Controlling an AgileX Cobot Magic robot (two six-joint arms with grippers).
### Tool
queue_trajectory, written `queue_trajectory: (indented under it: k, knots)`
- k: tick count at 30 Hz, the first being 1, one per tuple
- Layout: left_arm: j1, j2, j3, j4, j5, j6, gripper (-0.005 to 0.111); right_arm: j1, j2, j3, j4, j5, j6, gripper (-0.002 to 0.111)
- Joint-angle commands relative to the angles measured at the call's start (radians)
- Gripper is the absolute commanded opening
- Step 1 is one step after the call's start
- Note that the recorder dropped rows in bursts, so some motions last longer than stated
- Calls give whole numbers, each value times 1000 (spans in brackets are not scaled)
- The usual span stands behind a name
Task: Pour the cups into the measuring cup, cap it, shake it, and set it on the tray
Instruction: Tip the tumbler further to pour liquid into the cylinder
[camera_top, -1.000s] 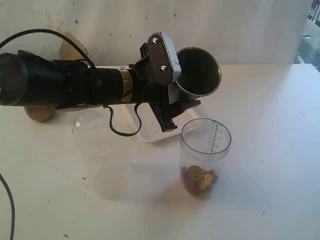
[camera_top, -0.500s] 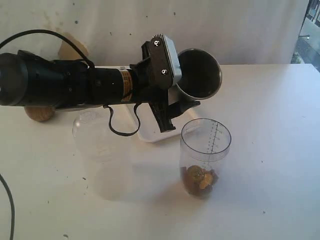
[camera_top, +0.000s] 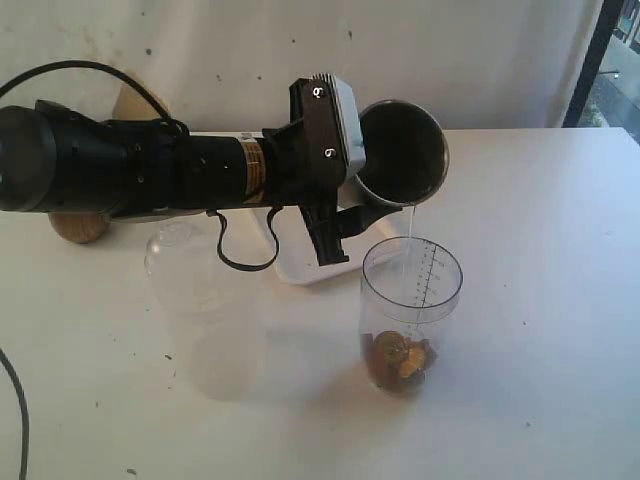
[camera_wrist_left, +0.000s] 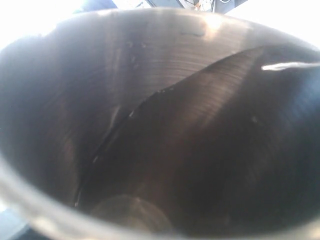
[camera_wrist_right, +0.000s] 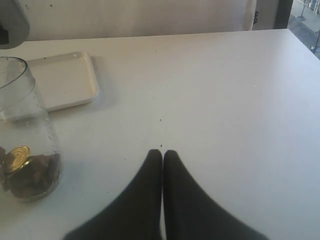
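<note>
From the outside camera: the left tool (camera_top: 352, 205), on the end of a long black arm, pinches a tapered shiny steel tumbler (camera_top: 400, 155) by its side; the tumbler is tipped over above a tall clear plastic measuring cup with a printed scale (camera_top: 410, 310); a thin clear stream (camera_top: 408, 235) falls from the tumbler's lower rim into the measuring cup; the measuring cup stands upright on the white bench (camera_top: 540, 300), with brown bits and a round gold piece at its bottom; a flat white tray with a low rim (camera_top: 300, 268) lies just behind it, partly hidden by the arm; a frosted plastic container (camera_top: 200, 310) stands left of the measuring cup; a round brown wooden cup (camera_top: 80, 227) peeks out behind the arm.

From the left wrist camera: the inside of the tumbler (camera_wrist_left: 150, 65) fills the picture; a dark tilted pool lies in it, maybe water, though it is too dim to be sure.

From the right wrist camera: the right tool (camera_wrist_right: 162, 155) has its two black fingers pressed together, holding nothing, over the bare bench (camera_wrist_right: 225, 100); the measuring cup (camera_wrist_right: 30, 115) stands well apart from it, and the tray (camera_wrist_right: 65, 80) lies just beside the measuring cup.
</note>
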Motion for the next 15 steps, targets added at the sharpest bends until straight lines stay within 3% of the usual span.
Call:
queue_trajectory:
  k: [1, 15]
  knots:
    - [-2, -12, -18, -25, -50, 2, 0, -5, -4, 5, -3, -1, 4, 0]
    - [-2, -12, -18, -25, -44, 143, 0, -5, -4, 5, -3, -1, 4, 0]
